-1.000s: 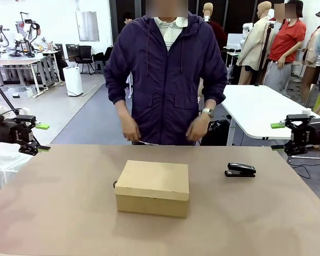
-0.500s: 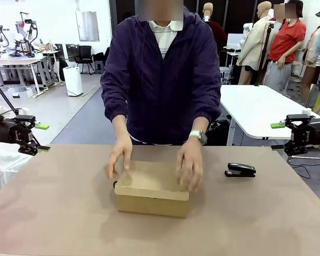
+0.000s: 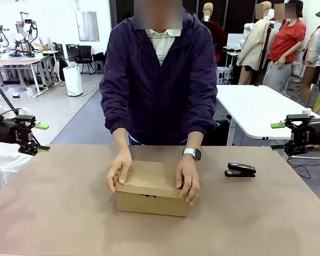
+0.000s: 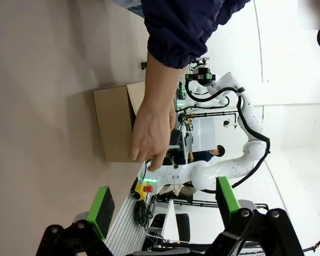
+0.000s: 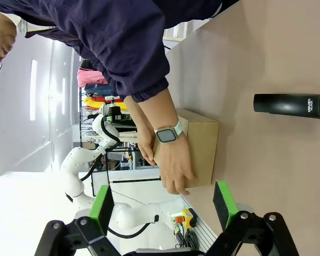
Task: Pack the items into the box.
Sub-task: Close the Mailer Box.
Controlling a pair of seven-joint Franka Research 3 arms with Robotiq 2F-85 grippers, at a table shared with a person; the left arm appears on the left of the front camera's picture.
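The brown cardboard box [image 3: 149,200] sits mid-table with its lid down. A person across the table rests both hands [image 3: 119,170] on the lid, one at each end. The stapler is in plain view. My left gripper [image 3: 41,137] hovers open and empty at the table's left edge, well away from the box. My right gripper [image 3: 277,136] hangs open and empty off the right edge. In the left wrist view the box [image 4: 114,125] and a hand [image 4: 152,128] lie beyond my open left gripper [image 4: 162,200]. In the right wrist view the box [image 5: 202,144] lies beyond my open right gripper [image 5: 162,205].
A black stapler [image 3: 240,169] lies on the table right of the box, also seen as the stapler [image 5: 291,106] in the right wrist view. The brown tabletop [image 3: 58,213] is bare around the box. A white table [image 3: 256,106] stands behind at the right.
The person leaned in and brought both hands down from waist height onto the box lid. Neither gripper has moved.
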